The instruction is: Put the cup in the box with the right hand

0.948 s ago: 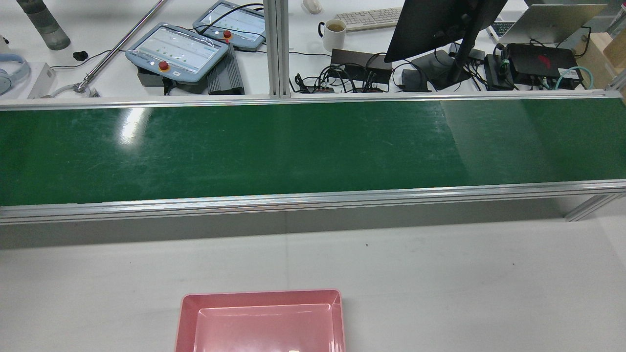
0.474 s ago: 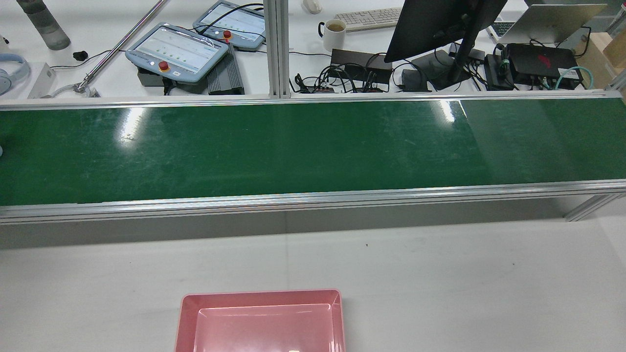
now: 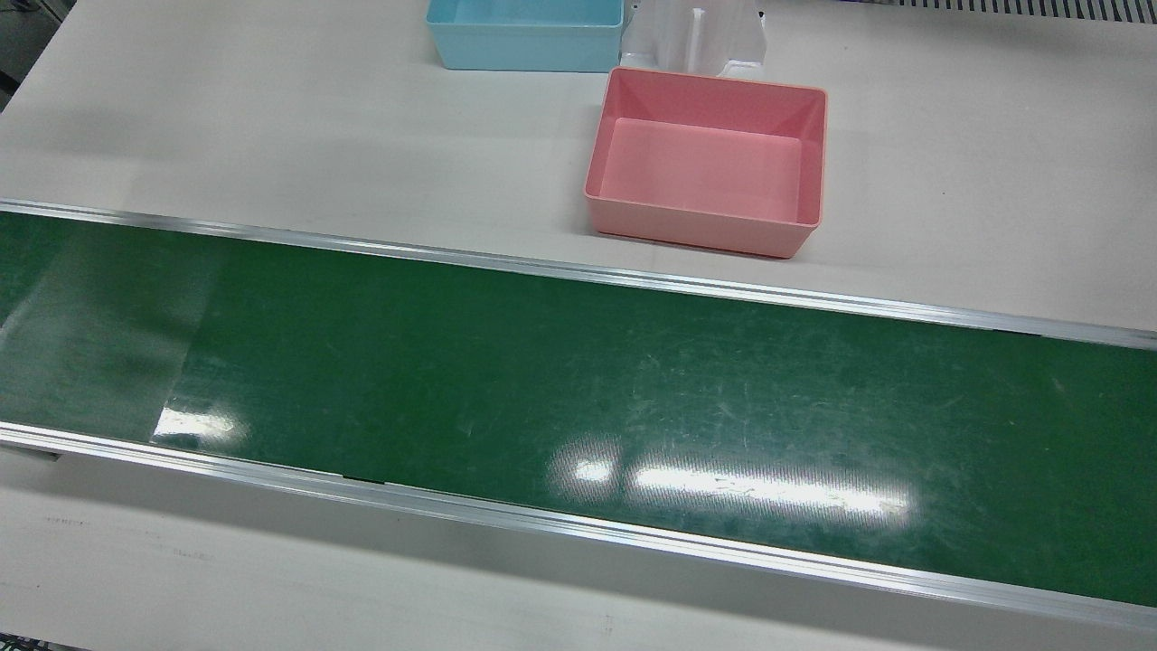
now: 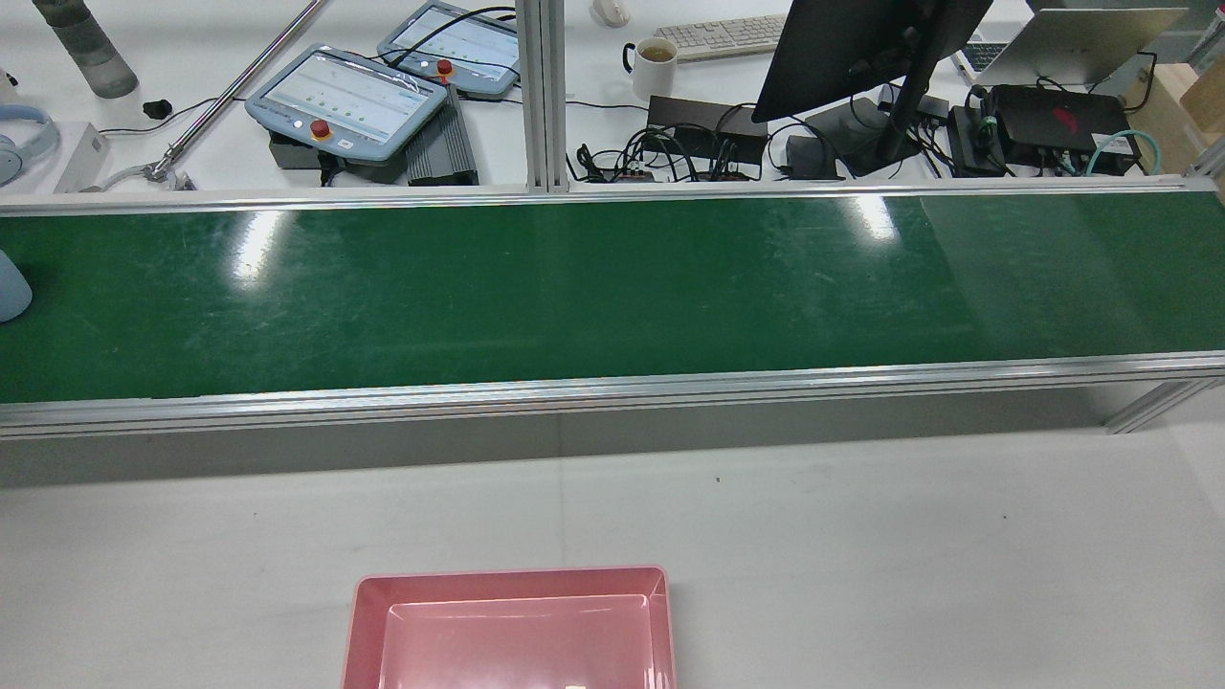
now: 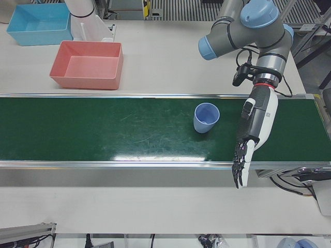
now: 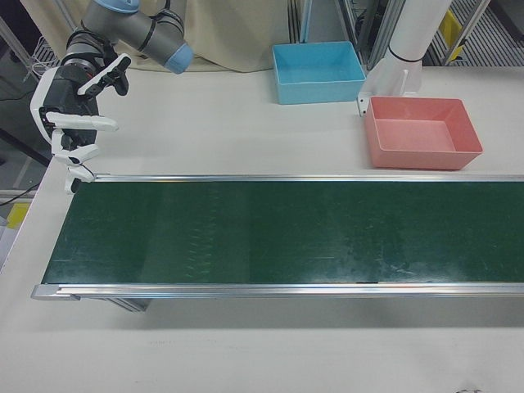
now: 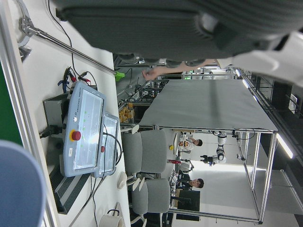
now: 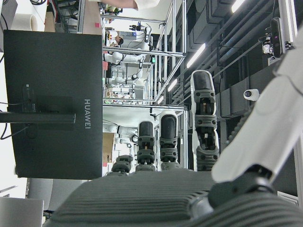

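Looking down, we see the cup (image 5: pixel 206 117) upright on the belt (image 5: pixel 103 129), beside our open left hand (image 5: pixel 253 129); our right hand (image 6: pixel 74 123), fingers spread, holds nothing; the box (image 5: pixel 88 64) sits empty.

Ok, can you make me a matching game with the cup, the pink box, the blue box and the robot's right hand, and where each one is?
Things:
1. cup
2. pink box
3. blue box
4. right hand

Places:
A. on the white table, right beside the green belt
B. in the air, at the far end of the belt from the cup
C. standing on the green belt, near the left hand
D. on the white table, behind the pink box

Pairs: 1-C, 2-A, 3-D, 4-B
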### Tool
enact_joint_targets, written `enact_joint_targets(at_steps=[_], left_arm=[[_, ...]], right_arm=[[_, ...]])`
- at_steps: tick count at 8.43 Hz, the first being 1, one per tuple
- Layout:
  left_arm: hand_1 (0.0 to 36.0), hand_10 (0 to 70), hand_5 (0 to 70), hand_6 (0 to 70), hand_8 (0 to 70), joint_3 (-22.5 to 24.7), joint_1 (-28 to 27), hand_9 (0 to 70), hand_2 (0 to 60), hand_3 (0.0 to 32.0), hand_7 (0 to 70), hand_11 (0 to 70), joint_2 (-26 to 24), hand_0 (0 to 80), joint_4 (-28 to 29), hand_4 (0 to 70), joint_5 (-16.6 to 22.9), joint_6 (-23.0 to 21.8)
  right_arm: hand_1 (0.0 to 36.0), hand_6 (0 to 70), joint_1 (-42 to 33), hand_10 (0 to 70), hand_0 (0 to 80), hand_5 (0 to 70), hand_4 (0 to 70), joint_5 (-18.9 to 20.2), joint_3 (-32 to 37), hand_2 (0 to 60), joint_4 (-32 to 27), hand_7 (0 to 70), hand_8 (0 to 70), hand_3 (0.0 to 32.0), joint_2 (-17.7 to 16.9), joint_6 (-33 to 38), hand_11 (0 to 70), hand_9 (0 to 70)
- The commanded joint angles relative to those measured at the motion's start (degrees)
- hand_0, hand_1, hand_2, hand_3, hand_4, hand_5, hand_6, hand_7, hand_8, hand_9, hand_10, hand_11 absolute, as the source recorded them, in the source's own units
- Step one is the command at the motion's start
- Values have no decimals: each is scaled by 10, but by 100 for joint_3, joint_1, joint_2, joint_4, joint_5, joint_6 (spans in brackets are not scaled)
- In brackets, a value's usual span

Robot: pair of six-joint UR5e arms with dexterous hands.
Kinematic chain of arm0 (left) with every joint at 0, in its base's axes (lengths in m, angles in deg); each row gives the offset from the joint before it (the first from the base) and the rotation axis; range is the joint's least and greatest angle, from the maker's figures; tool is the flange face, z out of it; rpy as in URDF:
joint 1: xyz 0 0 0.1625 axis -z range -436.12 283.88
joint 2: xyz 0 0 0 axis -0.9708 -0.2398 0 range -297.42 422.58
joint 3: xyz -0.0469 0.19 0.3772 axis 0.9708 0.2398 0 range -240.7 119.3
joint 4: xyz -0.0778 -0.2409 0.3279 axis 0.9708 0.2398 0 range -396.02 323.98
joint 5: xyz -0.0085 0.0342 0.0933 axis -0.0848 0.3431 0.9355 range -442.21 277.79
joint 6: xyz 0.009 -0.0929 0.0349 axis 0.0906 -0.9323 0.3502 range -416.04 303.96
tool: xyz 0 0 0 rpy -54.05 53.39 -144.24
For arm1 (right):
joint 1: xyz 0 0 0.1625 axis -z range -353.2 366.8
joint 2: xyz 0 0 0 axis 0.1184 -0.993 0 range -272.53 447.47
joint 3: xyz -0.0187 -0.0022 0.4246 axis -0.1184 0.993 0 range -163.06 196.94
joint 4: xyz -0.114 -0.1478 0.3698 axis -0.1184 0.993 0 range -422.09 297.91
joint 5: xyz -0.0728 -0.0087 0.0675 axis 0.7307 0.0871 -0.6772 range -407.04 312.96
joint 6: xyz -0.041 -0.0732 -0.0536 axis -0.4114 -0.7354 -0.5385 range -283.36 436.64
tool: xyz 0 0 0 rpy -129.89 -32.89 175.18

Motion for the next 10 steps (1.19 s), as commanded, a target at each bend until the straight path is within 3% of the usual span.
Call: enact_joint_targets(at_steps=[1, 3, 4, 5, 6, 7, 8, 9, 10], left_arm=[[0, 0, 0, 0, 0, 0, 0, 0, 0, 0, 0, 0, 0, 0, 3, 0, 7, 0], [0, 0, 0, 0, 0, 0, 0, 0, 0, 0, 0, 0, 0, 0, 3, 0, -2, 0], [0, 0, 0, 0, 0, 0, 0, 0, 0, 0, 0, 0, 0, 0, 3, 0, -2, 0], [0, 0, 0, 0, 0, 0, 0, 0, 0, 0, 0, 0, 0, 0, 3, 0, -2, 0], [0, 0, 0, 0, 0, 9, 0, 0, 0, 0, 0, 0, 0, 0, 12, 0, 7, 0], [0, 0, 0, 0, 0, 0, 0, 0, 0, 0, 0, 0, 0, 0, 12, 0, 7, 0], [0, 0, 0, 0, 0, 9, 0, 0, 0, 0, 0, 0, -9, 0, -23, 0, -2, 0], [0, 0, 0, 0, 0, 9, 0, 0, 0, 0, 0, 0, -9, 0, -32, 0, 7, 0], [0, 0, 0, 0, 0, 0, 0, 0, 0, 0, 0, 0, 0, 0, 3, 0, -2, 0]], right_arm=[[13, 140, 92, 58, 462, 23, 530, -157, 56, 0, 619, 628, 144, 0, 302, -214, 84, 300], [45, 144, 398, 61, 472, 25, 592, -193, 283, 48, 806, 650, 121, 0, 941, -223, 91, 271], [23, 131, 713, 59, 458, 20, 522, -272, 337, 29, 1164, 589, 107, 0, 1310, -223, 87, 244], [18, 122, 1030, 52, 449, 18, 475, -620, 398, 23, 1254, 549, 92, 0, 1575, -223, 77, 219], [47, 118, 1468, 35, 466, 23, 455, -1129, 303, 40, 1394, 538, 67, 0, 1656, -223, 55, 183], [91, 116, 1951, 10, 489, 29, 461, -1647, -315, 77, 2040, 541, 47, 0, 1683, -345, 23, 156], [205, 112, 2260, 5, 423, 29, 294, -2113, -1131, 538, 3082, 518, 47, 0, 1753, -833, 16, 154], [209, 106, 2681, 4, 409, 28, 263, -2597, -1383, 574, 3545, 483, 47, 0, 1962, -960, 13, 147], [219, 105, 3077, 0, 424, 28, 268, -2915, -1350, 575, 3601, 483, 39, 0, 2104, -987, 7, 138]])
